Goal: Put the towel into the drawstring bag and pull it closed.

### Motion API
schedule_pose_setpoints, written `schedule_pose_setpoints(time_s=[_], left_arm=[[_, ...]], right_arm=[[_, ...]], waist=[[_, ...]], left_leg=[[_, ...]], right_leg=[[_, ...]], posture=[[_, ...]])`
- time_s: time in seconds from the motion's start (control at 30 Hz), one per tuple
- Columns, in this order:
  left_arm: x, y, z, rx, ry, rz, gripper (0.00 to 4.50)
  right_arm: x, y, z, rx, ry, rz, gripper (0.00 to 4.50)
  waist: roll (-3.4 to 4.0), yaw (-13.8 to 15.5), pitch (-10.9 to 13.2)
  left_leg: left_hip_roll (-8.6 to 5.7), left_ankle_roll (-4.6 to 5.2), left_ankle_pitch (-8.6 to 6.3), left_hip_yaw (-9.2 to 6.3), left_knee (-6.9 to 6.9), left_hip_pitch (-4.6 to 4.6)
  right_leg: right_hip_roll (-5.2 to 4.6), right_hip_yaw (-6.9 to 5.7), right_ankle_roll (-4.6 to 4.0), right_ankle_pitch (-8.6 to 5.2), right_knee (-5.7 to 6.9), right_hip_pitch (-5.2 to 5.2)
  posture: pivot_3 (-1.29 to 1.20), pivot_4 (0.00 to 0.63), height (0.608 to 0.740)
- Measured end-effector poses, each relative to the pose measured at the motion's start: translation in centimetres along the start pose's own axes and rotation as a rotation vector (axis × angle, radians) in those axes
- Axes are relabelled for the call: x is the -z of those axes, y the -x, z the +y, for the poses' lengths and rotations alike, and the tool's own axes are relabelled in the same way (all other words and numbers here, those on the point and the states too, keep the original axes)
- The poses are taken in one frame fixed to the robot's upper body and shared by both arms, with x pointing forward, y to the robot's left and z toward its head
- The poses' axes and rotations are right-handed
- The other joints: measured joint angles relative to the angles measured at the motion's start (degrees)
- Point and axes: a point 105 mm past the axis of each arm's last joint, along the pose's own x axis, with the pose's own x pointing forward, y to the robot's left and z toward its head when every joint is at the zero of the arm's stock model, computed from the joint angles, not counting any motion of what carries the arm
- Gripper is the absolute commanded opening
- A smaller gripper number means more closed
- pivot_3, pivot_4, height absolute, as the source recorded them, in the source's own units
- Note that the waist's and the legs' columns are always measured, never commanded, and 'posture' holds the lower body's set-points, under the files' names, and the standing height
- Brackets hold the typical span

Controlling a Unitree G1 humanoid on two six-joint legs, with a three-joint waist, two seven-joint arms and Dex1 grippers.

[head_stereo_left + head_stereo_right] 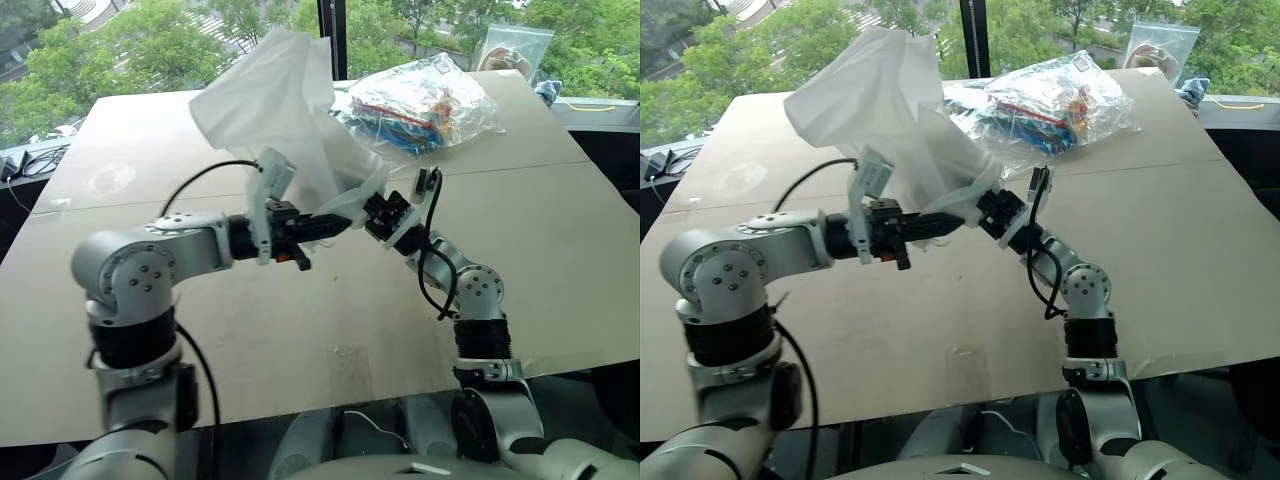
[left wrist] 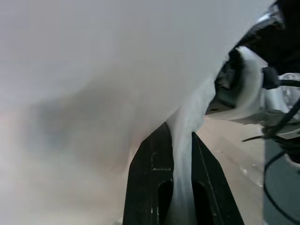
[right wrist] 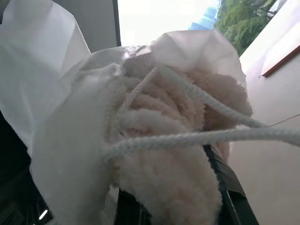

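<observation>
The drawstring bag is held up above the table, its thin translucent white fabric billowing upward. My left gripper reaches in from the left and is shut on a gathered strip of the bag's fabric. My right gripper meets it from the right, tip to tip. In the right wrist view the fluffy cream towel sits between that gripper's black fingers, with bag fabric wrapped round it. White drawstring cords run across the towel.
A clear plastic bag of colourful items lies on the brown table just behind the grippers. Another clear bag leans at the back right, near a blue object. Cables lie off the table's left edge.
</observation>
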Motion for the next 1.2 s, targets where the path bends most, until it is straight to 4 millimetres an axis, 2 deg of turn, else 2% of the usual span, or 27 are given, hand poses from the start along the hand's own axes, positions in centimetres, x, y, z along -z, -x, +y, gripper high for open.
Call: schedule_pose_setpoints(time_s=[0.07, 0.1, 0.17, 0.37, 0.57, 0.6, 0.63, 0.7, 0.73, 0.77, 0.8, 0.87, 0.9, 0.93, 1.03, 1.2], left_arm=[[0.0, -0.9, -1.0, 0.050, 0.026, -0.008, 0.00], [-0.4, -1.1, -1.2, 0.058, 0.036, -0.018, 0.00], [-0.3, -1.1, -1.1, 0.060, 0.053, -0.010, 0.00], [-0.1, -1.2, -1.1, 0.079, 0.095, -0.013, 0.00], [0.2, -0.6, 0.0, 0.086, 0.198, 0.000, 0.00], [0.3, -0.7, 0.2, 0.087, 0.211, 0.011, 0.00], [0.4, -0.7, 0.4, 0.086, 0.219, 0.022, 0.00], [1.3, -0.9, 0.8, 0.088, 0.250, 0.071, 0.00], [1.7, -0.7, 1.7, 0.038, 0.256, 0.083, 0.00], [2.3, -0.2, 3.2, -0.006, 0.288, 0.077, 0.00], [2.6, 0.4, 4.6, -0.075, 0.294, 0.061, 0.00], [2.6, 1.6, 7.1, -0.207, 0.293, 0.028, 0.00], [2.5, 2.0, 8.1, -0.251, 0.288, 0.010, 0.00], [2.3, 2.0, 8.4, -0.260, 0.278, -0.006, 0.00], [2.3, 1.8, 8.8, -0.254, 0.263, -0.020, 0.00], [2.4, 2.0, 9.6, -0.262, 0.233, -0.024, 0.00]], right_arm=[[1.0, -0.5, -0.6, 0.036, 0.073, 0.030, 0.02], [2.1, -1.0, -0.7, 0.037, 0.138, 0.069, 0.02], [2.4, -1.1, -0.6, 0.022, 0.175, 0.080, 0.02], [2.4, -1.3, -0.6, 0.003, 0.314, 0.081, 0.02], [2.6, -1.2, -1.0, 0.065, 0.389, 0.122, 0.02], [2.5, -1.0, -1.2, 0.082, 0.402, 0.134, 0.95], [2.6, -0.9, -1.2, 0.087, 0.409, 0.148, 1.16], [2.9, 0.0, -1.6, 0.122, 0.437, 0.203, 2.10], [3.0, 0.4, -1.6, 0.129, 0.446, 0.222, 2.60], [2.9, 2.0, -2.9, 0.202, 0.490, 0.285, 2.91], [3.0, 3.4, -3.8, 0.252, 0.516, 0.340, 2.91], [4.5, 4.6, -3.9, 0.248, 0.530, 0.433, 2.91], [5.5, 5.1, -3.8, 0.228, 0.535, 0.490, 3.17], [6.2, 5.2, -3.5, 0.210, 0.534, 0.524, 3.40], [6.3, 5.0, -2.8, 0.178, 0.571, 0.539, 4.45], [5.0, 5.5, -3.4, 0.249, 0.661, 0.533, 4.45]], waist=[[0.00, -0.2, 0.0], [0.01, -0.5, 0.0], [0.01, -0.7, 0.0], [0.01, -0.2, 0.0], [0.01, -0.1, 0.0], [0.01, 0.0, 0.0], [0.01, 0.0, 0.0], [0.01, 0.0, 0.0], [0.02, -0.1, 0.0], [0.01, -0.1, 0.0], [0.01, -0.1, 0.0], [0.01, -0.2, 0.0], [0.01, -0.3, 0.0], [0.01, -0.2, 0.0], [0.00, 0.2, 0.0], [-0.04, 0.8, 0.0]], left_leg=[[0.00, 0.00, 0.00, 0.10, 0.00, 0.00], [0.03, 0.00, 0.00, 0.23, -0.01, -0.01], [0.03, 0.00, 0.00, 0.30, 0.00, 0.00], [0.03, 0.00, 0.00, 0.39, 0.10, 0.00], [0.03, -0.01, 0.00, 0.39, 0.11, 0.00], [0.03, -0.01, 0.00, 0.39, 0.11, 0.00], [0.02, -0.01, 0.00, 0.39, 0.11, 0.00], [0.02, -0.01, 0.00, 0.39, 0.10, 0.00], [0.01, -0.01, 0.00, 0.42, 0.10, 0.00], [0.01, -0.01, 0.01, 0.48, 0.09, 0.00], [0.01, -0.01, 0.00, 0.50, 0.09, 0.01], [0.09, -0.01, 0.01, 0.60, 0.05, 0.01], [0.13, -0.01, 0.01, 0.64, 0.01, 0.01], [0.14, -0.01, 0.00, 0.64, 0.01, 0.01], [0.11, -0.01, 0.00, 0.65, 0.08, 0.01], [0.07, 0.00, 0.00, 0.60, 0.08, 0.00]], right_leg=[[0.00, 0.10, 0.00, 0.00, 0.07, -0.02], [0.03, 0.20, 0.00, 0.00, 0.18, -0.10], [0.02, 0.24, 0.00, 0.00, 0.37, -0.17], [0.03, 0.23, 0.00, 0.00, 0.43, -0.21], [0.02, 0.23, 0.00, 0.00, 0.47, -0.27], [0.02, 0.23, 0.00, 0.00, 0.47, -0.27], [0.02, 0.23, 0.00, 0.00, 0.46, -0.27], [0.01, 0.24, 0.00, 0.00, 0.48, -0.28], [0.00, 0.27, 0.00, 0.00, 0.49, -0.30], [0.01, 0.31, 0.00, 0.00, 0.59, -0.38], [-0.01, 0.32, 0.00, 0.00, 0.60, -0.39], [0.02, 0.35, -0.01, -0.01, 0.63, -0.45], [0.02, 0.38, -0.01, -0.01, 0.64, -0.46], [0.01, 0.36, -0.01, -0.01, 0.65, -0.46], [-0.02, 0.35, -0.01, -0.01, 0.62, -0.44], [-0.05, 0.31, -0.01, -0.01, 0.61, -0.45]], posture=[[0.00, 0.150, 0.740], [0.00, 0.150, 0.740], [0.00, 0.150, 0.740], [0.00, 0.150, 0.740], [0.00, 0.150, 0.740], [0.00, 0.150, 0.740], [0.00, 0.150, 0.740], [0.00, 0.150, 0.740], [0.00, 0.150, 0.740], [0.00, 0.150, 0.740], [0.00, 0.150, 0.740], [0.00, 0.150, 0.740], [0.00, 0.150, 0.740], [0.00, 0.150, 0.740], [0.00, 0.150, 0.740], [0.00, 0.150, 0.740]])
